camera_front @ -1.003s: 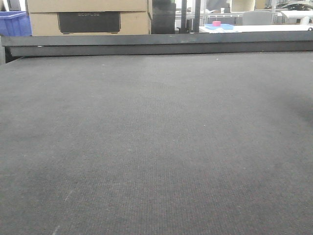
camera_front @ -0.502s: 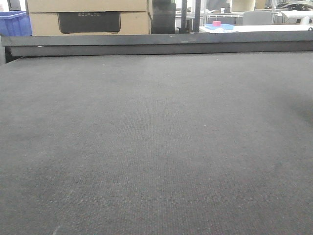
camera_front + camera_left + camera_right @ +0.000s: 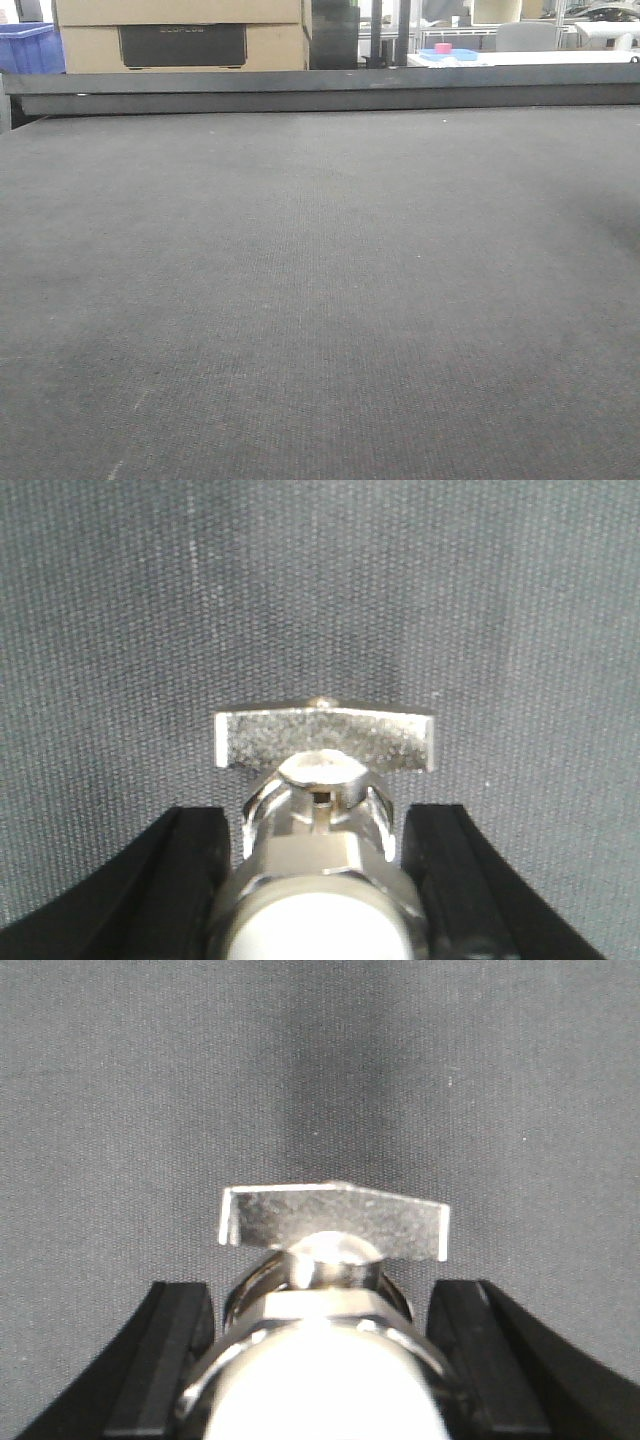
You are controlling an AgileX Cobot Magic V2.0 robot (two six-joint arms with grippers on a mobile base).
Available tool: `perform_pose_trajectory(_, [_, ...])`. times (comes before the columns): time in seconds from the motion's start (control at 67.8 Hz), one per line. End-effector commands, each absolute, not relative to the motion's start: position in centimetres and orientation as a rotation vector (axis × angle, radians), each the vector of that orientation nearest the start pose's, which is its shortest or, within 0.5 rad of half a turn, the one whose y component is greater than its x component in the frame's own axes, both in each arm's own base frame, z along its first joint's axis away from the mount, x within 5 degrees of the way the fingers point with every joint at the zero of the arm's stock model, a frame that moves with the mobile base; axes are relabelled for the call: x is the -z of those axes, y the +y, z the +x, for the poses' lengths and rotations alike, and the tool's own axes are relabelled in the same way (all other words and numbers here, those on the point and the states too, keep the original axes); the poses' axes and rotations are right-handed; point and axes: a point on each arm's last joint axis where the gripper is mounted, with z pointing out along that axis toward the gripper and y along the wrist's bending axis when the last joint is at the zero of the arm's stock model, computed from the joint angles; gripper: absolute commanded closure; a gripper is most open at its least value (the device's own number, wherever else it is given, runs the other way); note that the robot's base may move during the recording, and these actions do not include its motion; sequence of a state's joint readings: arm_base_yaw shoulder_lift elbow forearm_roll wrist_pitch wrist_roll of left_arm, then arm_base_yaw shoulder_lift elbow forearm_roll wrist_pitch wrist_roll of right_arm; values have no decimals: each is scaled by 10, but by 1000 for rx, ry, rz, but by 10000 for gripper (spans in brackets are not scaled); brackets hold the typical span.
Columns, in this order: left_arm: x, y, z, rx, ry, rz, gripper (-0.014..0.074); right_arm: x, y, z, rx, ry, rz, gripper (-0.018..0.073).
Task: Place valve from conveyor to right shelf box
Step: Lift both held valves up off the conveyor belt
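Note:
The conveyor (image 3: 320, 300) is a wide dark grey woven belt with a dark metal rail (image 3: 320, 88) along its far edge; no valve or arm shows on it in the front view. In the left wrist view my left gripper (image 3: 315, 818) is shut on a shiny metal valve (image 3: 325, 740), whose flat handle points away over the belt (image 3: 320, 580). In the right wrist view my right gripper (image 3: 322, 1295) is shut on a second, similar valve (image 3: 335, 1222) above the belt (image 3: 320, 1060). The black fingers (image 3: 195, 860) press against the valve body. The shelf box is in view.
Behind the rail stand cardboard boxes (image 3: 180, 30), a blue bin (image 3: 30, 48) at the far left and a white table with a pink object (image 3: 443, 48) at the far right.

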State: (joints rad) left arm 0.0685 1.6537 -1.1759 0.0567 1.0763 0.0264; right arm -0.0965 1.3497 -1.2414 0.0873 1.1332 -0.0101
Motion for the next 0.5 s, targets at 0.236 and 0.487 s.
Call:
perform_pose_trajectory(0.236, [-321, 11, 280, 12, 2630, 82, 707, -379, -16, 237, -67, 2526, 122, 721])
perform_pose_trajectory(0.487, [-372, 5, 218, 14, 2151, 61, 707, -387, -14, 214, -34, 2367, 74, 721])
